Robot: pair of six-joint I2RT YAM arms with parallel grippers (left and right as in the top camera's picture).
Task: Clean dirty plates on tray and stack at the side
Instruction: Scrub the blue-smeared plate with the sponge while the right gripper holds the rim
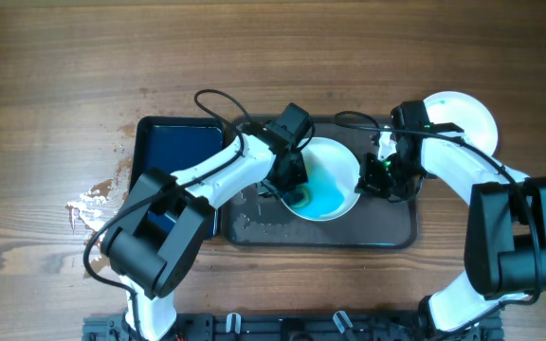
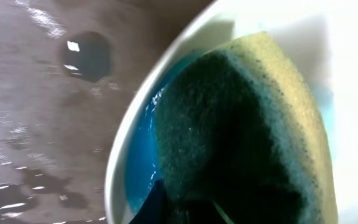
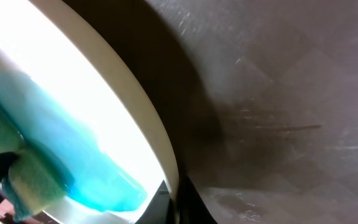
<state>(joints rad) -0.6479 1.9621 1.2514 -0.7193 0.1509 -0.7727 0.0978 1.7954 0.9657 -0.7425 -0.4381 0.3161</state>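
Robot lab workbench, wooden table (image 1: 55, 66), wet dark tray (image 1: 391, 230)

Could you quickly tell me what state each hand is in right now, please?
Left hand: closed on the sponge, inside the plate.
Right hand: appears closed on the plate's rim.

Left arm (image 1: 211, 175) reaches diagonally from near-left base toward centre, wrist bent down. Left end effector (image 1: 295, 192) points down, fingers closed on sponge (image 2: 247, 137). Right arm (image 1: 463, 166) arcs from near-right base up and inward, wrist aimed left. Right end effector (image 1: 375, 177) sits low, pinching plate (image 3: 135, 112) rim. One dark finger (image 3: 188, 208) shows under rim in right wrist view.
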